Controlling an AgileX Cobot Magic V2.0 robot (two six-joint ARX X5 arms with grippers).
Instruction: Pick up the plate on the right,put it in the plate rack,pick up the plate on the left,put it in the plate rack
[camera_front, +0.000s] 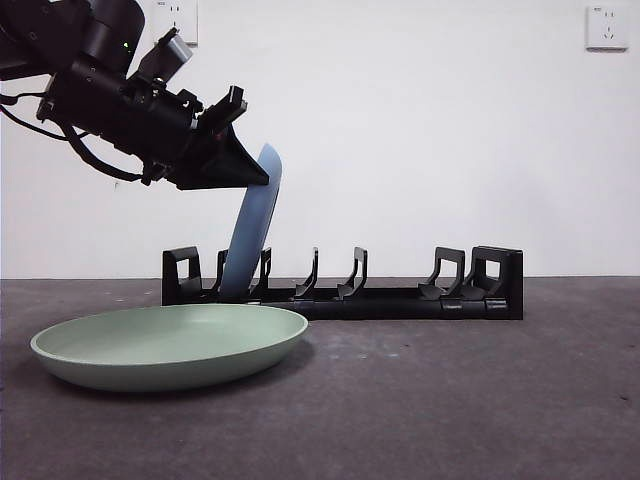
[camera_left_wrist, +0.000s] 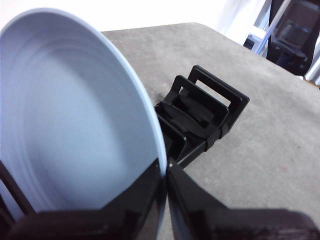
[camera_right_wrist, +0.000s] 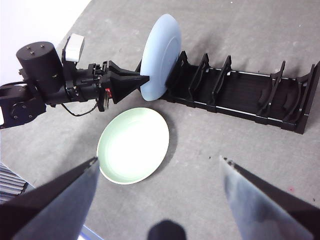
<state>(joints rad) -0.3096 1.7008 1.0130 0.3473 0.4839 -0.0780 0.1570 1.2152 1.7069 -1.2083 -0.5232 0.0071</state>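
A: Holding the blue plate (camera_front: 252, 235) by its top rim, left gripper (camera_front: 245, 170) clamped on the edge. Plate nearly upright, leaning right at the top, foot already down in the rack (camera_front: 400, 300) near its left end.

B: Seated or only resting there?

A: Hard to say; lower rim hidden behind the prongs. Best to ease down until the rim sits fully between two prongs, then tilt a touch more upright before letting go. Slow release, jaws opened only a little, then straight back along the approach line. No sideways drag, or the plate could tip out over the green plate (camera_front: 170, 345).

B: And the other arm?

A: Right gripper (camera_right_wrist: 160, 170) high above the table, jaws wide apart, holding nothing. Waiting, probably.

B: Count, then?

A: Two plates: blue in the rack's left slots, green flat on the table, near side, just in front of the rack's left end. One rack. Two grippers. Green still to be racked, so roughly halfway by that reckoning.
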